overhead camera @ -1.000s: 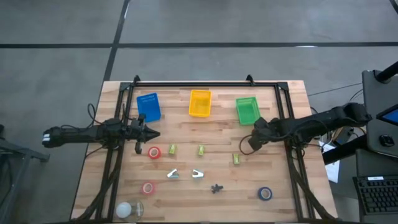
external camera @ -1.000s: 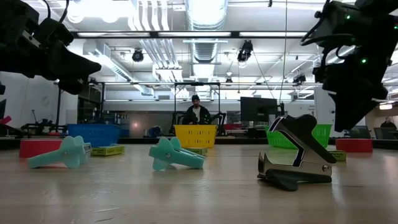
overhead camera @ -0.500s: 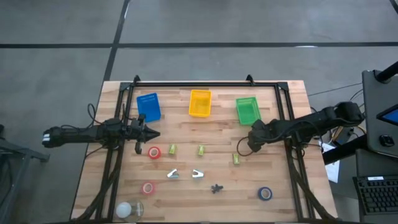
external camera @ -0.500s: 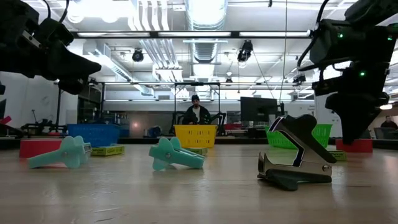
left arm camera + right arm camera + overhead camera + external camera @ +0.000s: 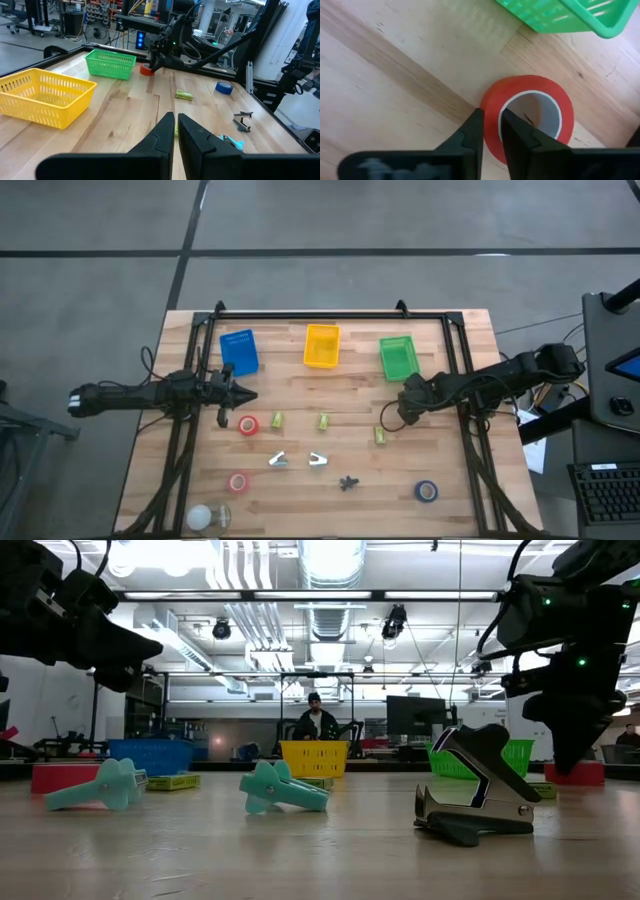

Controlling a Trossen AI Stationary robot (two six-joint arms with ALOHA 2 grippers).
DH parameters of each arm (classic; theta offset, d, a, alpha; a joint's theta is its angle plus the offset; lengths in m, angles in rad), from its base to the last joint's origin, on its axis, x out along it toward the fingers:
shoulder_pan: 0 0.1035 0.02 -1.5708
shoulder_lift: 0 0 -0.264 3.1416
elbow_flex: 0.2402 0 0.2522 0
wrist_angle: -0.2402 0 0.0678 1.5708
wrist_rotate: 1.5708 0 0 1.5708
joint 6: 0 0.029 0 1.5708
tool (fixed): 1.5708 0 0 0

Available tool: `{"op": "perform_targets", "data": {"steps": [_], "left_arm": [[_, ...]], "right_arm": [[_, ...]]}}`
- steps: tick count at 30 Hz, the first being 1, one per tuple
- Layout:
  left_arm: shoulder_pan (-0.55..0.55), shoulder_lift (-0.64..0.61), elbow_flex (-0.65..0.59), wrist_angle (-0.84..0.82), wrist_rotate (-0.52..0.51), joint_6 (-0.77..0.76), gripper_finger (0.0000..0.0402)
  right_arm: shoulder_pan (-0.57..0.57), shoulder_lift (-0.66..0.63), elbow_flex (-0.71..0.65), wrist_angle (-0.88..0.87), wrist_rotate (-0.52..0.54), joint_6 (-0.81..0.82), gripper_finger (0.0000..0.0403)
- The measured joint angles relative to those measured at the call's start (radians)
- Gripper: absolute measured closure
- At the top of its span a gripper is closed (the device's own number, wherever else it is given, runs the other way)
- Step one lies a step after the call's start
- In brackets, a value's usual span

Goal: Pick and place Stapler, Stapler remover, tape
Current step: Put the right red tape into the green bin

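Closing right tool [image 5: 492,131] on unlabelled red tape [image 5: 532,116]

Desk [image 5: 300,380]: the pale wooden surface I work over, bordered by a black frame.
Blue basket [image 5: 238,352]: at the far edge, on my left side.
Yellow basket [image 5: 321,345]: far edge, middle; I see nothing in it.
Green basket [image 5: 397,357]: far edge, on my right side.
Person [image 5: 315,720]: seated well behind the desk, in the room beyond the yellow basket.
Floor [image 5: 100,290]: grey, around the desk.
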Motion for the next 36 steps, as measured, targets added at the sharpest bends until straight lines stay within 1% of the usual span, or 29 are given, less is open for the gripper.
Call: {"op": "perform_targets", "data": {"steps": [2, 4, 9, 13, 17, 24, 26, 31, 33, 36], "left_arm": [[0.000, 0.000, 0.000, 0.000, 0.000, 0.000, 0.0376], [0.000, 0.000, 0.000, 0.000, 0.000, 0.000, 0.0376], [0.000, 0.000, 0.000, 0.000, 0.000, 0.000, 0.0376], [0.000, 0.000, 0.000, 0.000, 0.000, 0.000, 0.0376], [0.000, 0.000, 0.000, 0.000, 0.000, 0.000, 0.0376], [0.000, 0.000, 0.000, 0.000, 0.000, 0.000, 0.0376], [0.000, 0.000, 0.000, 0.000, 0.000, 0.000, 0.0376], [0.000, 0.000, 0.000, 0.000, 0.000, 0.000, 0.0376], [0.000, 0.000, 0.000, 0.000, 0.000, 0.000, 0.0376], [0.000, 0.000, 0.000, 0.000, 0.000, 0.000, 0.0376]], "right_arm": [[0.000, 0.000, 0.000, 0.001, 0.000, 0.000, 0.0372], [0.001, 0.000, 0.000, 0.003, 0.000, -0.001, 0.0376], [0.009, -0.004, 0.000, 0.007, -0.008, 0.003, 0.0367], [0.016, -0.012, 0.015, 0.015, -0.056, 0.003, 0.0366], [0.038, -0.014, 0.054, 0.015, -0.071, -0.002, 0.0366], [0.079, -0.013, 0.170, 0.012, -0.077, -0.047, 0.0365], [0.082, -0.013, 0.208, 0.011, -0.063, -0.073, 0.0365], [0.064, -0.013, 0.281, 0.005, 0.015, -0.170, 0.0365], [0.040, -0.013, 0.301, 0.005, 0.034, -0.206, 0.0365], [-0.027, -0.013, 0.319, 0.003, 0.043, -0.264, 0.0365]]}}
